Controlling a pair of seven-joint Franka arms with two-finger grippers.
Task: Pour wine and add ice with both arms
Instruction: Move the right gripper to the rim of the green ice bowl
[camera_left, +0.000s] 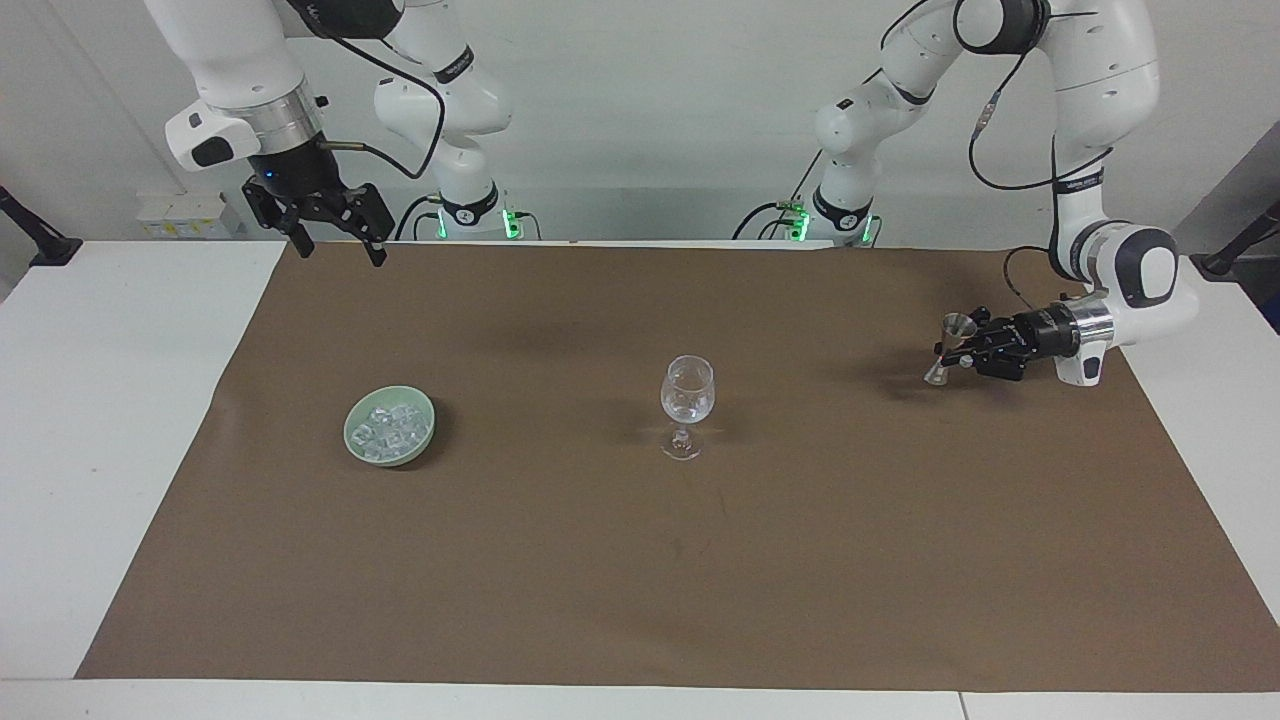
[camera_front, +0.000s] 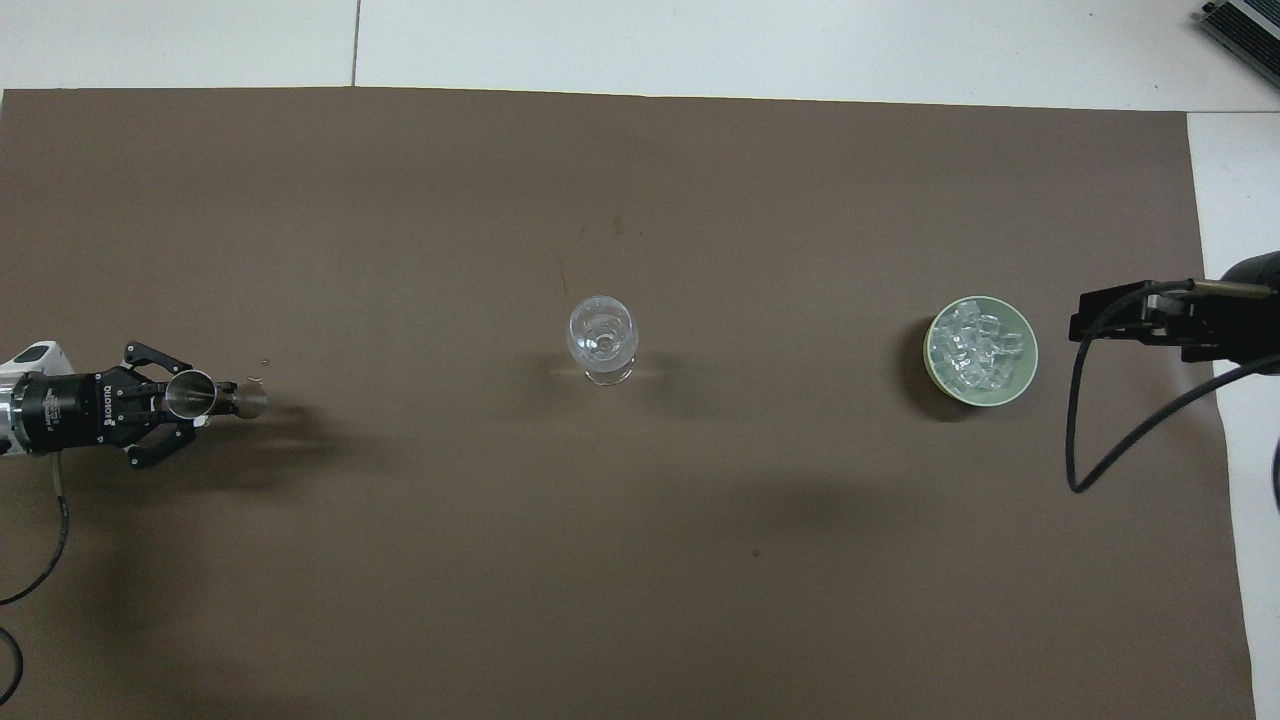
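Observation:
A clear stemmed wine glass (camera_left: 687, 405) (camera_front: 602, 338) stands at the middle of the brown mat. The ice (camera_left: 392, 428) (camera_front: 973, 346) lies as small clear cubes in a pale green bowl (camera_left: 357, 437) (camera_front: 934, 368) toward the right arm's end. My left gripper (camera_left: 962, 346) (camera_front: 200, 398) is low over the mat at the left arm's end, shut on a small metal jigger (camera_left: 950, 346) (camera_front: 210, 396) whose foot is clear of the mat. My right gripper (camera_left: 337, 243) (camera_front: 1088, 325) hangs high, open and empty, over the mat's edge near the bowl.
The brown mat (camera_left: 640, 560) covers most of the white table (camera_left: 110, 400). A few tiny droplets (camera_front: 258, 375) lie on the mat beside the jigger. A black cable (camera_front: 1100, 440) loops from the right arm.

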